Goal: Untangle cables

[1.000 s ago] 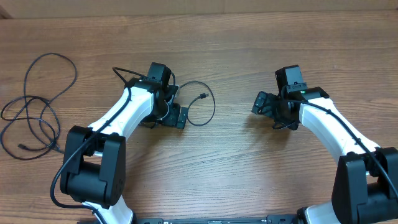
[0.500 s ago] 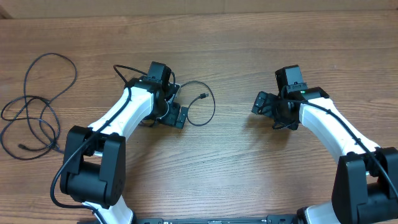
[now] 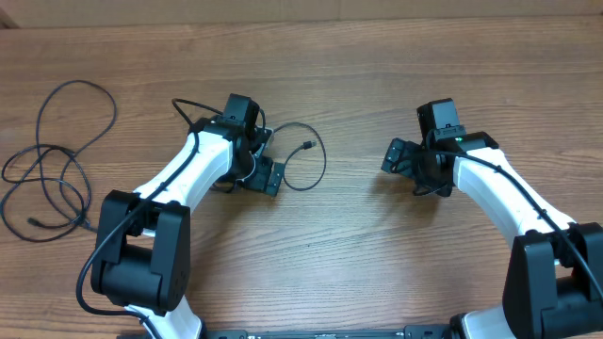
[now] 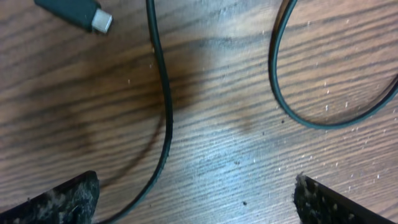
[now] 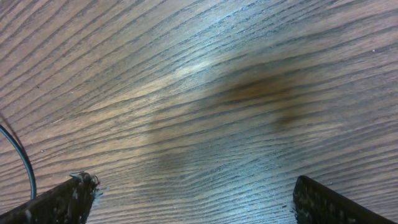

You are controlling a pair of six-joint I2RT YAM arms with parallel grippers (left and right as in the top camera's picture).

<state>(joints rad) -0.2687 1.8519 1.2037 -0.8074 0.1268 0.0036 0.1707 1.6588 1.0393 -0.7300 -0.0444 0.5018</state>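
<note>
One thin black cable (image 3: 318,166) loops on the wooden table beside my left gripper (image 3: 268,157), its small plug (image 3: 309,145) lying free. In the left wrist view a strand of that cable (image 4: 164,99) runs down between the open fingers (image 4: 59,202), a second bend (image 4: 292,109) curves at the right, and the plug (image 4: 78,11) lies top left. My left gripper (image 4: 196,208) holds nothing. A separate tangle of cables (image 3: 58,165) lies at the far left. My right gripper (image 3: 403,168) is open over bare wood (image 5: 193,202), with a cable strand (image 5: 22,158) at the left edge.
The wooden table (image 3: 358,245) stretches between both arms. The table's back edge (image 3: 377,21) runs along the top of the overhead view. The left arm's black wrist (image 3: 184,169) crosses part of the short cable.
</note>
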